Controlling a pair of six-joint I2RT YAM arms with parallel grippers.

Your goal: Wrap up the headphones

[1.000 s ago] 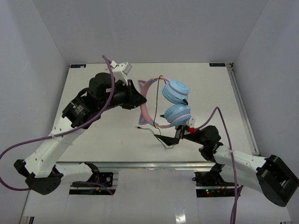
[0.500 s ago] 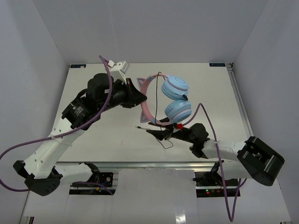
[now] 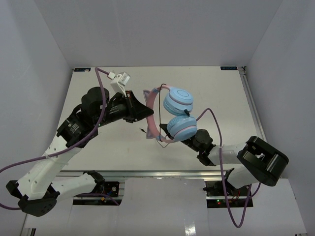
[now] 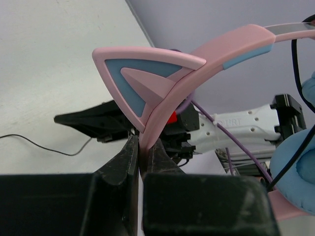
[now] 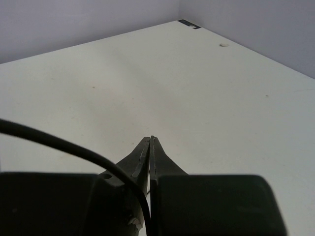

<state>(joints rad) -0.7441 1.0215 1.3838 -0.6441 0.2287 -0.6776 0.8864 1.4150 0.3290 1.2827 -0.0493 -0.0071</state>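
While the left end effector (image 4: 140, 155) is clamped tight on the pink plastic headband (image 4: 216, 46), just under its pointed cat ear (image 4: 142, 73), the small over-ear headphones (image 3: 178, 101) with light blue round ear cups appear held up off the white bench (image 3: 221, 93). That looks deliberate: lifted like this, the frame leaves room for the long thin black cord (image 5: 59, 142) to be looped round it. In low comes the right end effector (image 5: 150, 143), tips pressed together, tucked by the lower ear cup (image 3: 183, 127); my read is it's there to carry the cord round. The overhead view gives the layout, cups one above the other and both arms meeting at the headband. The left wrist view shows the pinch on the band. Only the right wrist view shows the closed tips with the cord crossing beside them, though whether the cord is actually pinched, I can't tell.
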